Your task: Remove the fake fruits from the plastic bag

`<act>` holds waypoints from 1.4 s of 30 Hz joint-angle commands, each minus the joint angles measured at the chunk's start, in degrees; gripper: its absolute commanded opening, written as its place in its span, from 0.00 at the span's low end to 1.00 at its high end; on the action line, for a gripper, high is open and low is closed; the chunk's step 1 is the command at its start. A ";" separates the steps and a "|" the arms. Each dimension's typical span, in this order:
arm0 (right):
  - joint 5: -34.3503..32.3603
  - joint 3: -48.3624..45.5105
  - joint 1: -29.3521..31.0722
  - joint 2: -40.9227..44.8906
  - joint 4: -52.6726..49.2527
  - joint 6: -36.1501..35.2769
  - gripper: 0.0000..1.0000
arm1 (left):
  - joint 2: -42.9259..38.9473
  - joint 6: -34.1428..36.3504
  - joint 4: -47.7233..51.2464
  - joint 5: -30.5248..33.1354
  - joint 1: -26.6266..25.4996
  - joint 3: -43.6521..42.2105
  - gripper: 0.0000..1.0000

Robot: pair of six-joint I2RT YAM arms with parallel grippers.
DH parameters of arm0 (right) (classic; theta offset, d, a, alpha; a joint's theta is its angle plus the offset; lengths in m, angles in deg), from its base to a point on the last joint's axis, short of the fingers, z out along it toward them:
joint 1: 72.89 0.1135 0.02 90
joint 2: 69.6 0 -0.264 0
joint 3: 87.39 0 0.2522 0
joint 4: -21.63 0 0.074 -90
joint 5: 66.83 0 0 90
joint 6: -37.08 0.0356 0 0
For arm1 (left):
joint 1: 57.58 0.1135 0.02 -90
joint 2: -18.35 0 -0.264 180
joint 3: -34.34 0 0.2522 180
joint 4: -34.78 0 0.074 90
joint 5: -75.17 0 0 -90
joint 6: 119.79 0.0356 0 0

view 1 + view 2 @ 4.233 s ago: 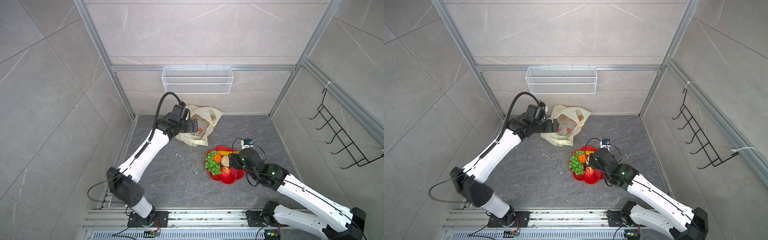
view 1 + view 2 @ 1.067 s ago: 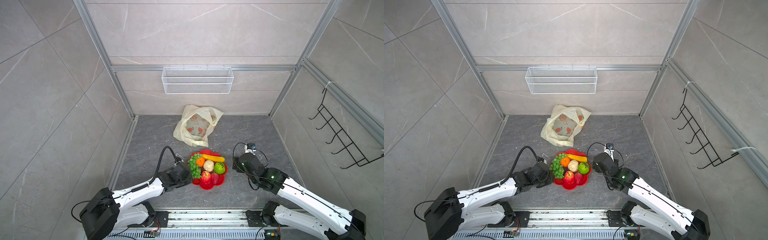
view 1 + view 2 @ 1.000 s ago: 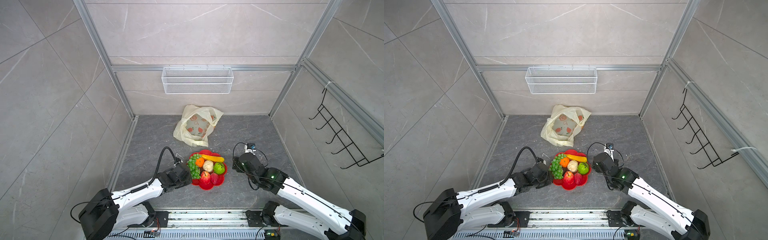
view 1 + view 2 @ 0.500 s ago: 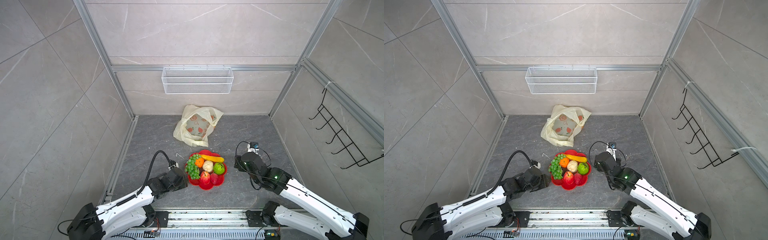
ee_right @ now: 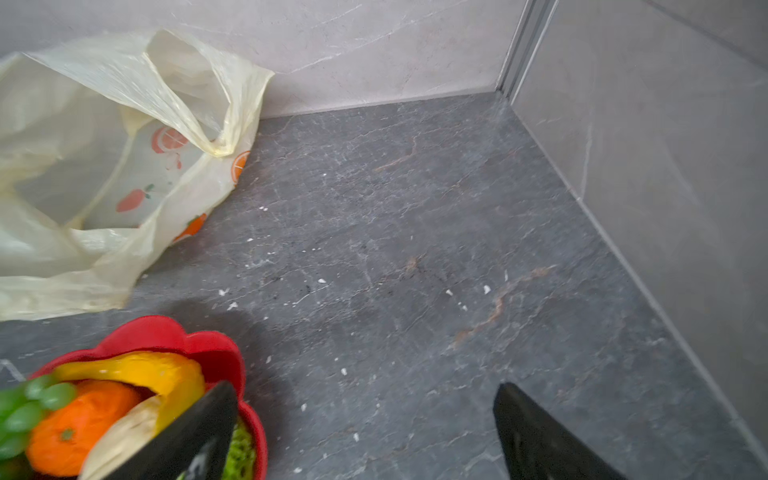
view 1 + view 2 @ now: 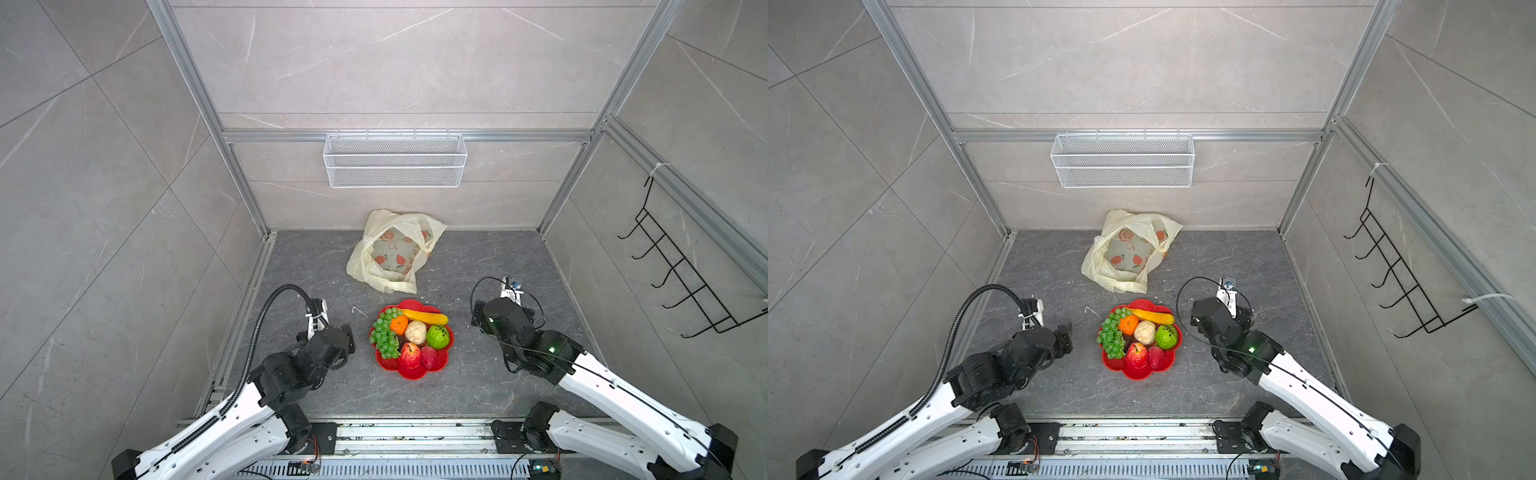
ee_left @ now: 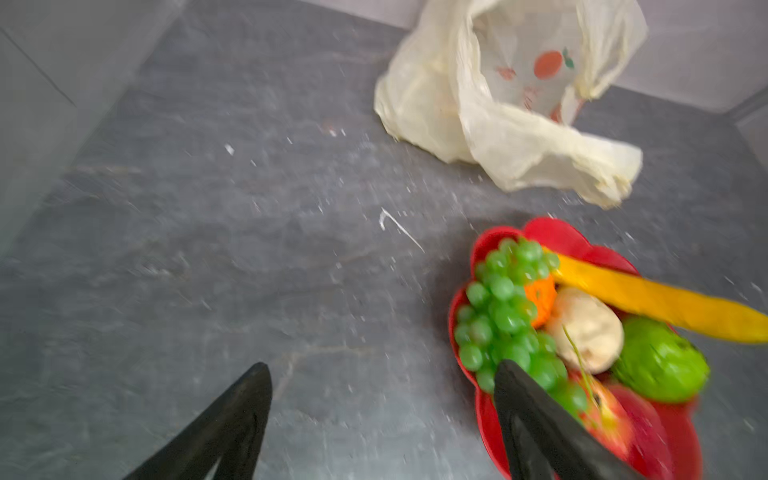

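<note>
Grey stone-look worktop [image 6: 490, 257] carries the plastic bag [image 6: 395, 253] slumped open near the back wall, seemingly empty, while the fake fruits [image 6: 1144, 332] (banana [image 6: 426, 317], orange [image 6: 399, 325], grape bunch [image 6: 384, 336], peach [image 6: 415, 332], green round fruit [image 6: 438, 336], apple [image 6: 409, 355], strawberry [image 6: 429, 357]) sit heaped on the red flower-shaped plate [image 6: 411, 376] just in front of it, so the emptying looks finished. Left jaws and right jaws stand wide apart holding nothing, one each side of the plate and clear of it, both arms still drawing away. Bag folds could hide something, the left wrist view is blurred, and both wrist views cut the plate off.
</note>
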 commanded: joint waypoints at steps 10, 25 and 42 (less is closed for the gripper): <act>-3.34 -3.61 -9.95 -7.72 16.85 -18.85 1.00 | 25.51 33.76 -38.28 12.16 24.67 -0.25 0.99; 5.84 -13.16 -16.91 -16.73 43.30 -29.35 1.00 | 38.50 43.27 -74.43 -18.12 42.79 -15.55 1.00; 26.29 -28.11 -32.34 -27.85 80.58 -30.30 1.00 | 42.21 40.25 -92.05 -24.37 47.43 -23.77 1.00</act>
